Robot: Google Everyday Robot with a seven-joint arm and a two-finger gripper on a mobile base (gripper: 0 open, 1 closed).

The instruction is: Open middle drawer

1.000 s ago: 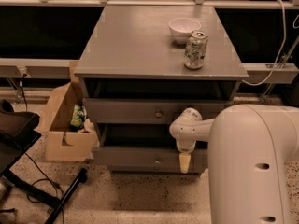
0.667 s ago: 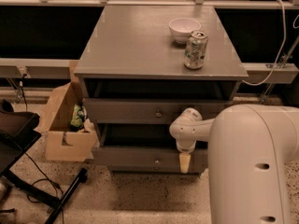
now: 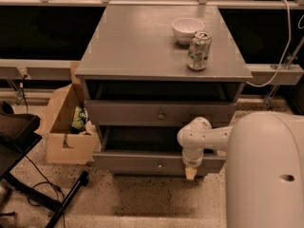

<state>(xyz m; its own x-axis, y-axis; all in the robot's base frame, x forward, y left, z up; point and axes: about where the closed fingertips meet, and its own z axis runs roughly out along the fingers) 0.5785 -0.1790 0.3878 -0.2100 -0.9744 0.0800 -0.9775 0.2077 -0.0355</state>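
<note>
my arm has moved a little and sits lower than a second ago; the things on top all sit where they were.

my gripper hangs at the end of my white jointed arm, pointing down at the speckled floor, just in front of the right part of the middle drawer. i cannot tell how wide it stands, nor whether it touches the drawer front; it holds nothing that i can see.

the middle drawer, a grey wooden one with a flat front, is the lower of the two fronts in view. it stands pulled out from the grey wooden cabinet, with a dark gap showing above its front. the upper grey drawer sits above it, less far out.

counted: two drawer fronts, each with one small round metal knob, the upper and the lower. one white round bowl and one upright metal drink can stand near each other on the cabinet top, the can nearer the front edge. one open brown cardboard box sits on the floor against the cabinet's left side.
</note>
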